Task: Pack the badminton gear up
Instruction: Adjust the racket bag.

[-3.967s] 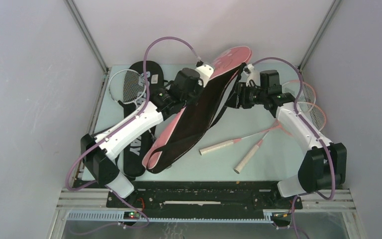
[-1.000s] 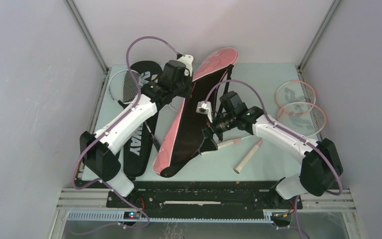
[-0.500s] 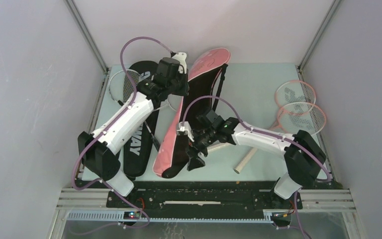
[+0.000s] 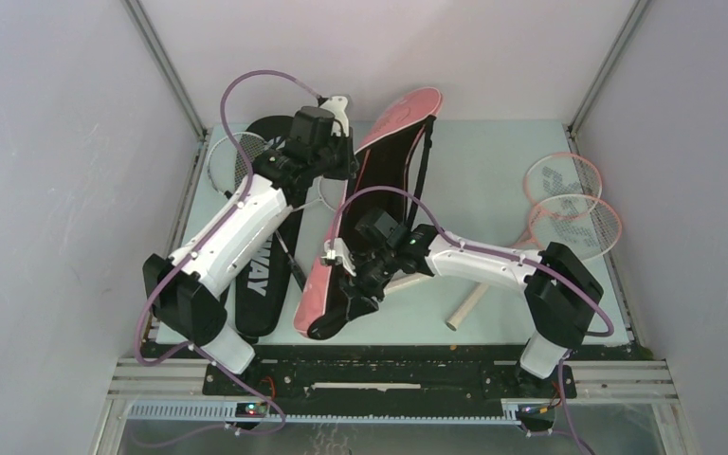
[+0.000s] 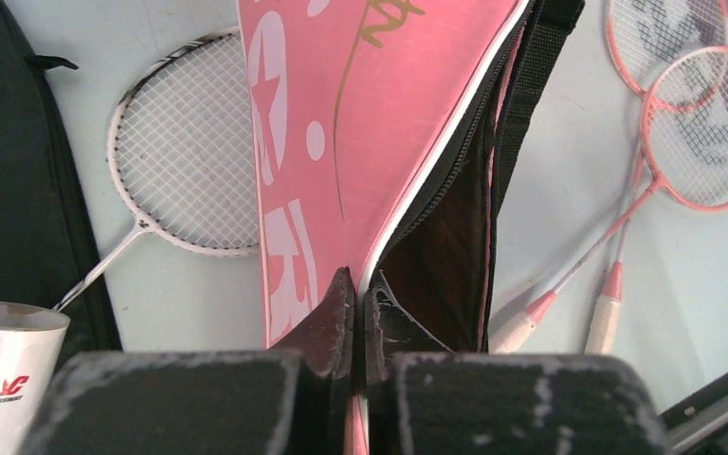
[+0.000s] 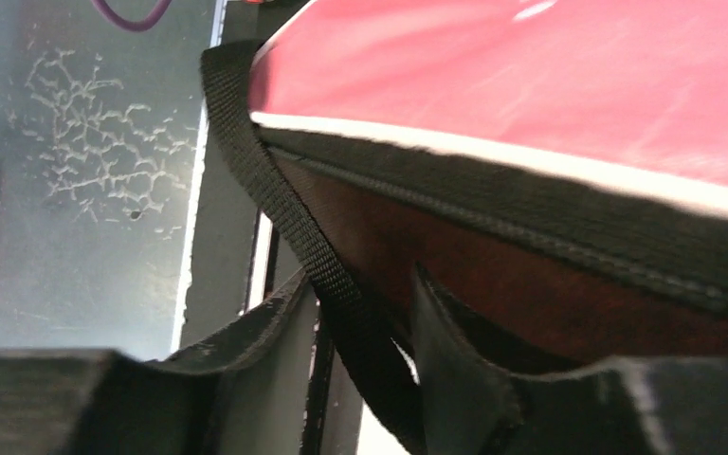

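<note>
Top view: left arm (image 4: 237, 227) covers part of black cover (image 4: 258, 284), lettering only half legible, and most of one white-framed racket (image 4: 226, 156) head. Right arm (image 4: 483, 263) crosses pink rackets (image 4: 573, 223) at the shafts; one handle partly hidden. Right gripper (image 4: 355, 294) tips lost against dark inside of pink cover (image 4: 398, 118). Right wrist view blurred: finger contact with strap (image 6: 275, 190) cannot be told. White tube (image 5: 0, 379) cut off at left wrist view's lower edge.

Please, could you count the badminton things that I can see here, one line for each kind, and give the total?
Pink-framed rackets: 2
White-framed rackets: 2
Racket covers: 2, the black cover and the pink cover
White tube: 1
Total: 7
</note>
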`<action>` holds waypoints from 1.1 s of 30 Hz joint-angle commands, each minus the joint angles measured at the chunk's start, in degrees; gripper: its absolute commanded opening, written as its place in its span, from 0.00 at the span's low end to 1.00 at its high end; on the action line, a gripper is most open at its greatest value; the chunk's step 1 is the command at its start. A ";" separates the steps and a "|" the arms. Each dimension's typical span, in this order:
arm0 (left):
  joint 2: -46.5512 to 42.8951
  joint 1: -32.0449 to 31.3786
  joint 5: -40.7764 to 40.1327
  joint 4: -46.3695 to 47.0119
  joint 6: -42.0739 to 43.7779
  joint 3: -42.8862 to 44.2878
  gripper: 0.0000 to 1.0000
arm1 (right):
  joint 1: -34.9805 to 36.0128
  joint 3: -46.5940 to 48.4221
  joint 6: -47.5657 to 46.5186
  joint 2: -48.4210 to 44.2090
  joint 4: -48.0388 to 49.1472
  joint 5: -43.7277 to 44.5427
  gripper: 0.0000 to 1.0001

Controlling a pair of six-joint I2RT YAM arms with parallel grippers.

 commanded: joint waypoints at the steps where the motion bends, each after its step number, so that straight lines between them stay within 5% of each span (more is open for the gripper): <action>1: -2.93 0.77 -3.16 4.58 1.51 0.47 0.00 | 0.57 1.94 -2.60 -2.80 -3.79 -1.42 0.38; 4: -1.91 1.08 -4.65 4.97 2.27 0.26 0.00 | 0.79 2.00 -3.51 -3.91 -5.99 -1.90 0.12; 7: -0.77 1.45 -6.16 5.26 2.64 0.36 0.00 | 1.24 1.97 -4.73 -4.62 -8.48 -1.81 0.00; 33: 5.69 5.79 -8.35 2.86 4.31 7.15 0.00 | 5.44 -8.20 -7.83 -4.06 -12.80 3.48 0.00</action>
